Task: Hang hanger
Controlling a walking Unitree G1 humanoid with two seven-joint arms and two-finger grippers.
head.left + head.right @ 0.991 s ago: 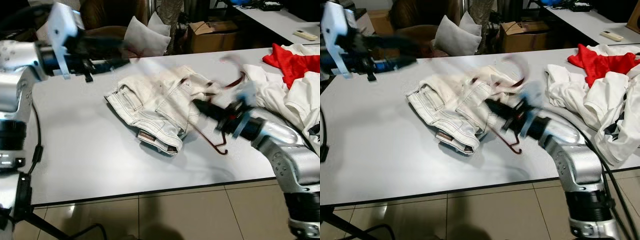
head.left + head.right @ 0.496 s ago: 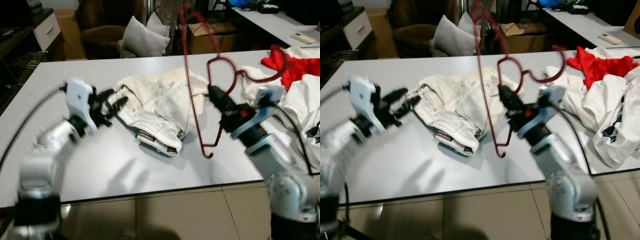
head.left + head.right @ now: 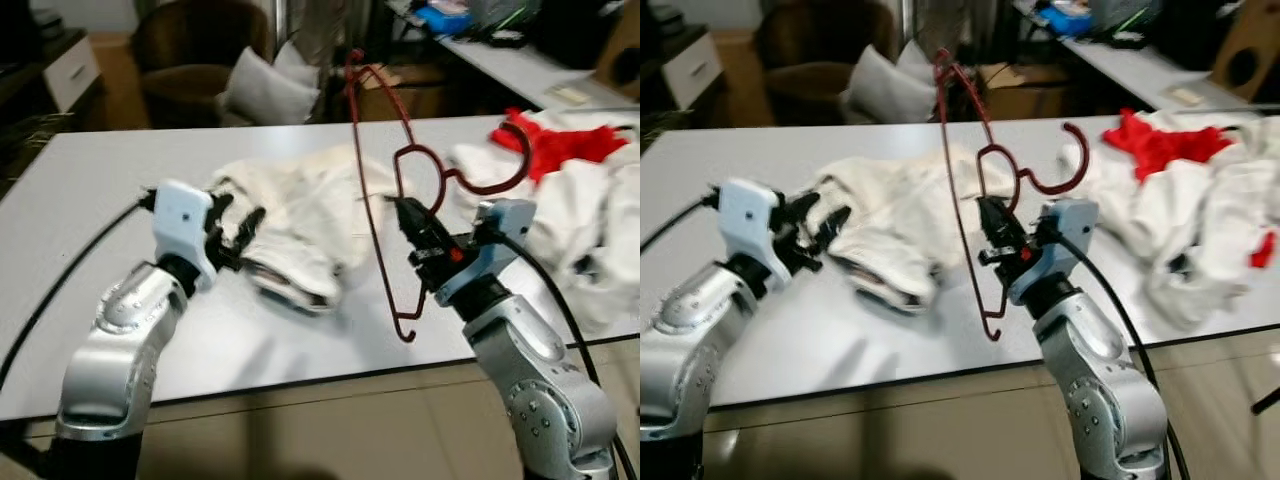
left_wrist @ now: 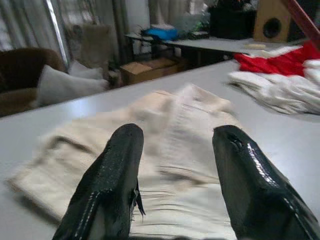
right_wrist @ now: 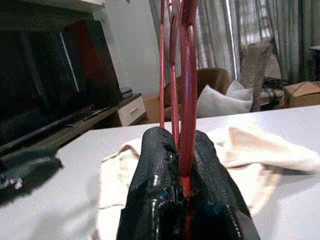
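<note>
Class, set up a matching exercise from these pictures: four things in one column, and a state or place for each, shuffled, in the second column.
Things:
1. red hanger
2. cream trousers
3. left gripper
4. red garment

States or places:
A. open, pointed at the trousers
B. clamped in the right gripper, held up above the table
C. lying on the white table between the two arms
D. on the pile of white clothes

Pairs: 1-B, 2-C, 3-A, 4-D

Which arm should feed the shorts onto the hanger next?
Left, likely. Left gripper is open at the cream shorts on the table; right gripper is shut on the red hanger, held upright.
</note>
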